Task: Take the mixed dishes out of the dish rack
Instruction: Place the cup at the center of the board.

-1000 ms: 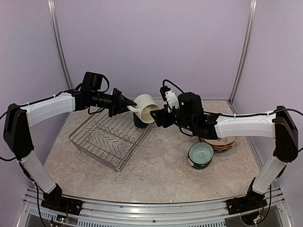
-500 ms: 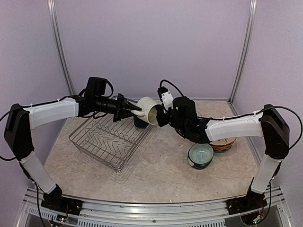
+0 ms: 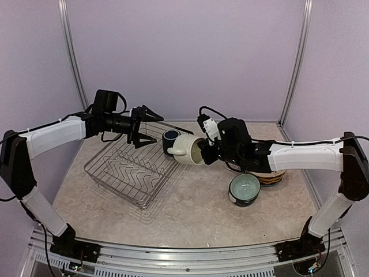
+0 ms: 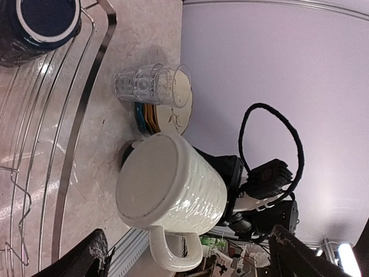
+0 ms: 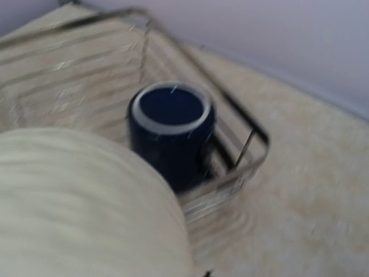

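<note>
We see right tool (image 3: pixel 203 153) clamped shut on the rim of the cream mug (image 3: pixel 187 151), which hangs sideways just beside the rack (image 3: pixel 124 167) corner. Left tool (image 3: pixel 144 124) gapes empty. Risk: 1-sided rim pinch slips, it drops onto navy mug (image 3: pixel 170 138).

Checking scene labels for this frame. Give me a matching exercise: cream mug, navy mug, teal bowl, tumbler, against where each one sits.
Things:
1. cream mug
2. navy mug
3. teal bowl
4. tumbler

Places:
A. upright in a corner of the rack
B. on the table, right beside the plates
C. in the air, on its side, in the right jaws
D. on the table in front of the plates, mouth up

Pairs: 1-C, 2-A, 3-D, 4-B
</note>
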Tool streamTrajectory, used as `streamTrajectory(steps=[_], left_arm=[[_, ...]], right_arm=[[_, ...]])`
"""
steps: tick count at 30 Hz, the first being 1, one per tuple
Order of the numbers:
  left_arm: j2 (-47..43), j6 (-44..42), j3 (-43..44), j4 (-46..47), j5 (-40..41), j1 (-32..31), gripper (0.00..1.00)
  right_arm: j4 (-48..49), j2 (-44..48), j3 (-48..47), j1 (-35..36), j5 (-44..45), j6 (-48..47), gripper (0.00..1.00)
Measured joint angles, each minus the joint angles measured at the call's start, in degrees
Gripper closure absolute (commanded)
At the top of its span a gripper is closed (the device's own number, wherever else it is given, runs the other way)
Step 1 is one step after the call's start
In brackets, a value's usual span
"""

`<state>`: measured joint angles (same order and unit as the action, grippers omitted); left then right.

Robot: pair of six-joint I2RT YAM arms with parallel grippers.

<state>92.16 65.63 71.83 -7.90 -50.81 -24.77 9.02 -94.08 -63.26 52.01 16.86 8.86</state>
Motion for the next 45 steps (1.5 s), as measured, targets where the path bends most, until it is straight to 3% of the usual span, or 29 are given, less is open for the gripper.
streamTrajectory(steps=[7,15,22,29,33,39,45], left_arm=[[-2.2,-12.2,4.2,-10.2,5.4,2.1,0.06],[-2.7,-16.8,4.4,-12.6,9.0,5.6,0.06],[-2.6,-17.2,4.4,-12.6,9.5,5.7,0.06],[-1.5,-17.7,4.4,-12.5,10.1,5.7,0.05],[-1.2,-19.1,4.4,-13.6,11.6,5.7,0.05],[-0.9,-21.4,4.4,-15.6,14.3,5.3,0.05],[0.8,-24.1,6.1,-18.7,17.6,4.1,0.05]], right_arm=[[-15.6,8.9,3.5,0.2,-8.8,-1.5,1.0],[-35.4,9.3,3.4,3.2,-11.5,0.3,1.0],[-47.2,0.8,-1.6,8.5,-8.3,4.2,1.0],[-52.7,-6.4,-5.5,11.3,-4.1,5.9,1.0],[-53.2,-7.0,-6.1,11.4,-2.9,6.3,0.9],[-53.5,-7.4,-6.7,11.6,-1.3,7.1,0.66],[-53.5,-7.3,-7.1,11.6,-0.9,7.5,0.54]])
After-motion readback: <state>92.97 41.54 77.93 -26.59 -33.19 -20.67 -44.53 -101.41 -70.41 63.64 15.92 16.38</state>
